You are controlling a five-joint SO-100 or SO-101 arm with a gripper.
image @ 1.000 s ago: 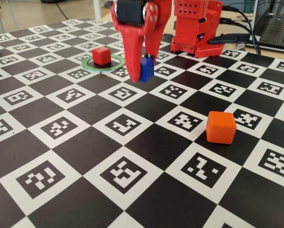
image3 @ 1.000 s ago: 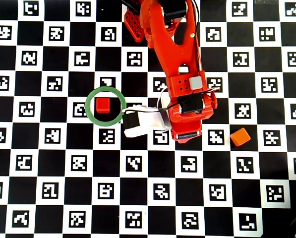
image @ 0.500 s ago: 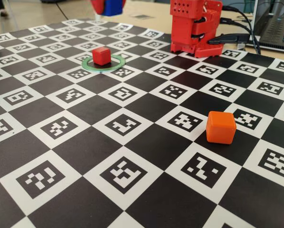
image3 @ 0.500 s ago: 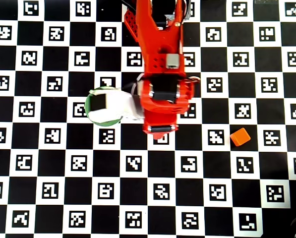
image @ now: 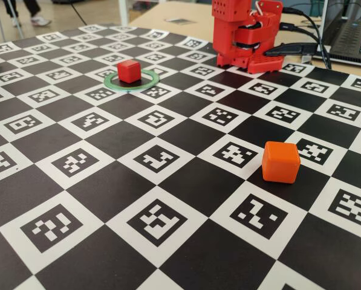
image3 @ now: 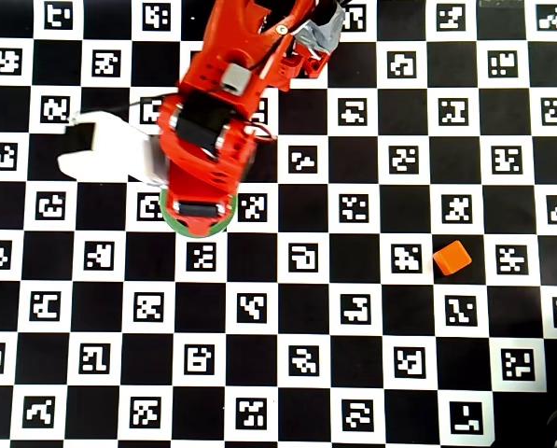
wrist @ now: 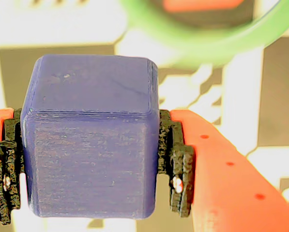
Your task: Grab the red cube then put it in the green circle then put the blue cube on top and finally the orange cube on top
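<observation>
In the wrist view my gripper (wrist: 91, 166) is shut on the blue cube (wrist: 91, 92), with a black pad on each side of it. Beyond the cube, the green circle (wrist: 207, 46) and the red cube (wrist: 202, 4) inside it show blurred at the top edge. In the fixed view the red cube (image: 129, 70) sits inside the green circle (image: 149, 80); the gripper is above that frame. In the overhead view the arm's gripper end (image3: 196, 210) covers the green circle (image3: 199, 231) and hides the red cube. The orange cube (image: 281, 162) lies alone at the right (image3: 452, 257).
The red arm base (image: 243, 36) stands at the far edge of the checkered marker mat (image: 168, 181). A laptop (image: 352, 30) and black cables (image: 301, 48) lie behind it. A white part (image3: 101, 154) shows left of the arm in the overhead view.
</observation>
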